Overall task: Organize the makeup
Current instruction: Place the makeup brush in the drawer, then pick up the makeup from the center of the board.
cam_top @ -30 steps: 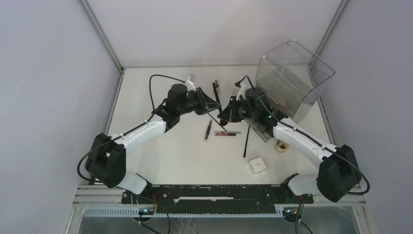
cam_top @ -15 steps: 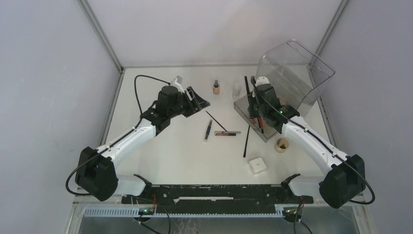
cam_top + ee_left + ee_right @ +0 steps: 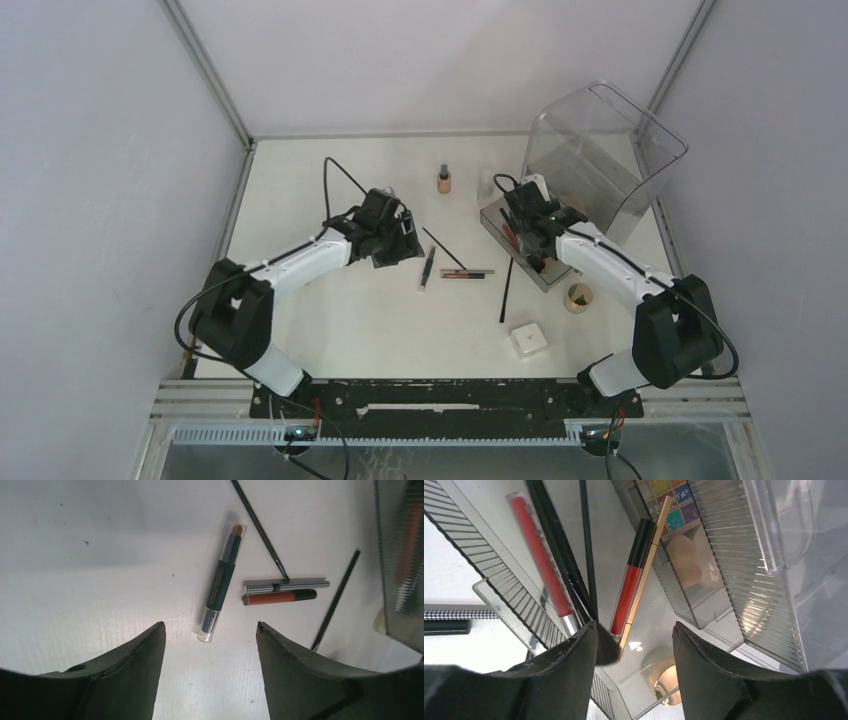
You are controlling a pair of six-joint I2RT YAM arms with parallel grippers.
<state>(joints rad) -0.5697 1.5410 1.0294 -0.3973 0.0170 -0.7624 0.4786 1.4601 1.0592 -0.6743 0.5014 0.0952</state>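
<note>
Right wrist: right hand (image 3: 634,630) newly wide, brush (image 3: 556,550) filed in tray (image 3: 459,527). Left hand (image 3: 209,627) newly wide, empty; stick (image 3: 220,580) likely next.

You are looking down on a white tabletop (image 3: 330,320) boxed in on three sides by plain walls of pale grey-lilac: a back wall (image 3: 440,60), a left wall (image 3: 90,200) and a right wall (image 3: 770,200). A metal strut (image 3: 205,70) climbs from the tabletop's far left corner, and a second strut (image 3: 682,50) climbs from its far right corner. A black rail (image 3: 440,405) runs along the near edge, and a slotted grey duct (image 3: 370,435) lies just in front of it. The light is soft and even, and your shadows stay faint. Up close, the tabletop carries a few small dark specks (image 3: 87,543).
</note>
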